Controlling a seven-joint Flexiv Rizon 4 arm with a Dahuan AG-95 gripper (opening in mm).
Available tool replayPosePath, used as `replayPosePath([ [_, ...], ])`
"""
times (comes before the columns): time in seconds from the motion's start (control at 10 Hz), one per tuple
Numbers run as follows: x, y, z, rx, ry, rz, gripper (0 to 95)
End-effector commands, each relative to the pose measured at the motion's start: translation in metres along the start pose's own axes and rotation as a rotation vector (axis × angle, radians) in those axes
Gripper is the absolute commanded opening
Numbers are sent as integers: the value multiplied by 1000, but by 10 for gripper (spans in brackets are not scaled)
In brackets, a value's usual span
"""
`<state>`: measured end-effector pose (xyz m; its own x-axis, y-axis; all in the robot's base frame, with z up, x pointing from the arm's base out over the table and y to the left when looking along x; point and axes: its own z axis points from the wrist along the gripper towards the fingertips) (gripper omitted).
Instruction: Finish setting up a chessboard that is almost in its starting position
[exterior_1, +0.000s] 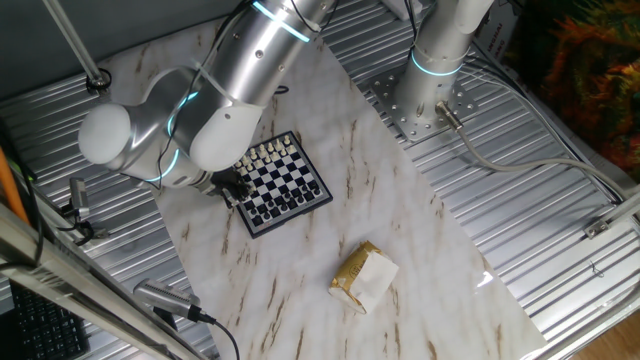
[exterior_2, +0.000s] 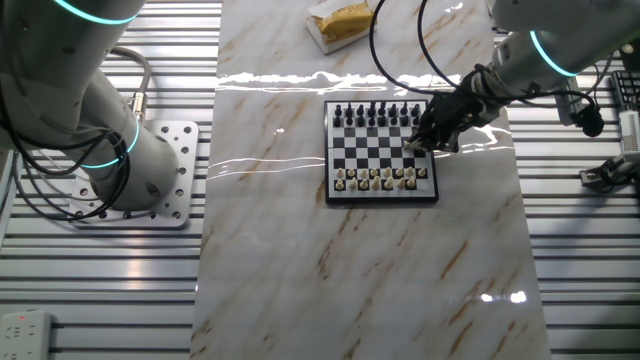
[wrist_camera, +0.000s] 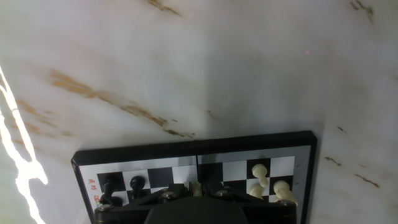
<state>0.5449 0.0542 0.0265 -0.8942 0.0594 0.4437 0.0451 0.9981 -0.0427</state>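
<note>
The chessboard (exterior_1: 295, 217) lies on the marble tabletop, with white pieces along one side and black pieces along the other. It also shows in the other fixed view (exterior_2: 380, 201) and in the hand view (wrist_camera: 249, 138). My gripper (exterior_2: 432, 135) is low over the board's right edge, between the two rows. In the hand view the gripper (wrist_camera: 196, 190) is shut on a small white chess piece (wrist_camera: 196, 185) just above the squares. Black pieces (wrist_camera: 124, 186) stand to its left and white pieces (wrist_camera: 267, 183) to its right. In one fixed view the arm hides the gripper (exterior_1: 228, 188) in part.
A tan-and-white paper packet (exterior_1: 365, 278) lies on the marble beyond the board's black side; it also shows in the other fixed view (exterior_2: 340, 22). A second arm's base (exterior_2: 150, 175) stands on the ribbed metal table. Cables run at the table's edges.
</note>
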Motion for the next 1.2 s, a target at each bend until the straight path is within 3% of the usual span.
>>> replayPosePath([
  [0.1,0,0,0,1,-1,2,0],
  [0.7,2,-2,-9,4,-3,-15,0],
  [0.9,3,-4,-14,10,-20,-37,0],
  [1.2,9,-13,-33,16,-48,-87,0],
])
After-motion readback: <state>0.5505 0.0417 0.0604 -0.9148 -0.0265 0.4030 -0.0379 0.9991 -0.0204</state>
